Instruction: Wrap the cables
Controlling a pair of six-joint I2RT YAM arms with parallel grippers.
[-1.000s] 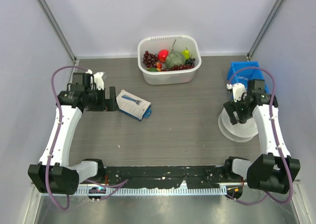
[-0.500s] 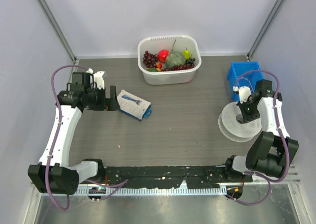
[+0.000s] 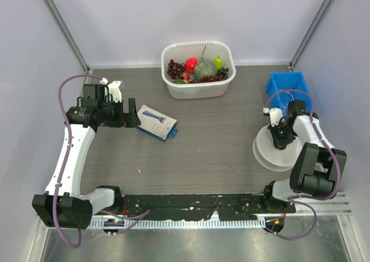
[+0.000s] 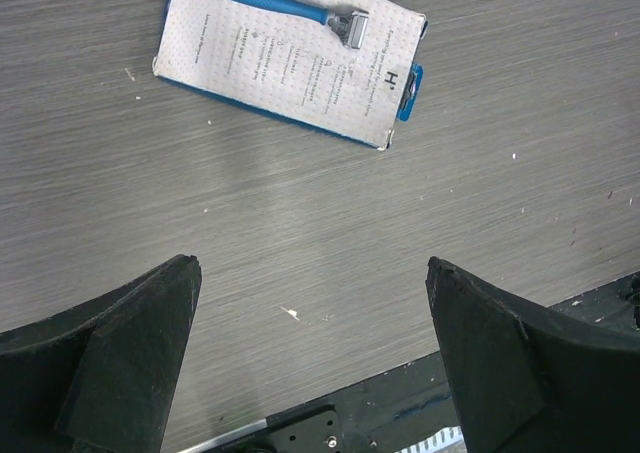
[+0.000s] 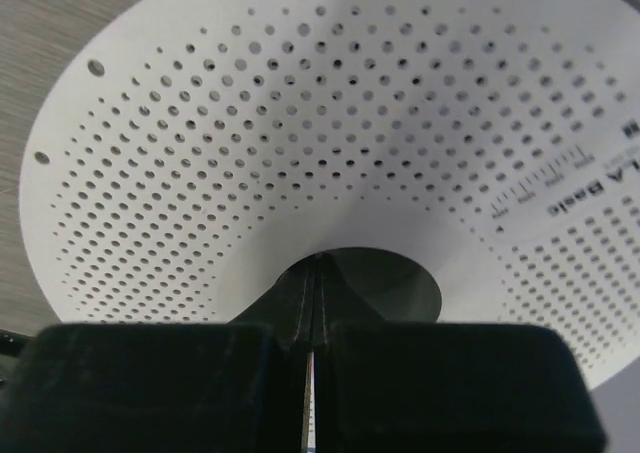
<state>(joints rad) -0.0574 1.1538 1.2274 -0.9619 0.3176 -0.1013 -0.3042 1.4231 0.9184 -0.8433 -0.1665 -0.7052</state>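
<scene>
Whereas it stood open a second ago, the right gripper [image 5: 318, 273] is now pressed shut at the hub of the white spool [image 5: 250, 123], which lies flat on the counter [image 3: 219, 129]. The thin white cables can be made out in the blue bin at the back right, though they are too thin for me to tell which way they run; the purple ones run along both arms. The left gripper [image 4: 310, 273] gapes wide and empty near the razor pack [image 4: 290, 73].

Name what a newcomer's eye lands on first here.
The white tub of bright fruit at the far middle draws the eye first. Next comes the perforated white spool at the right, with the shut right pincer at its centre. The open left pincer hovers near a boxed blue razor.
</scene>
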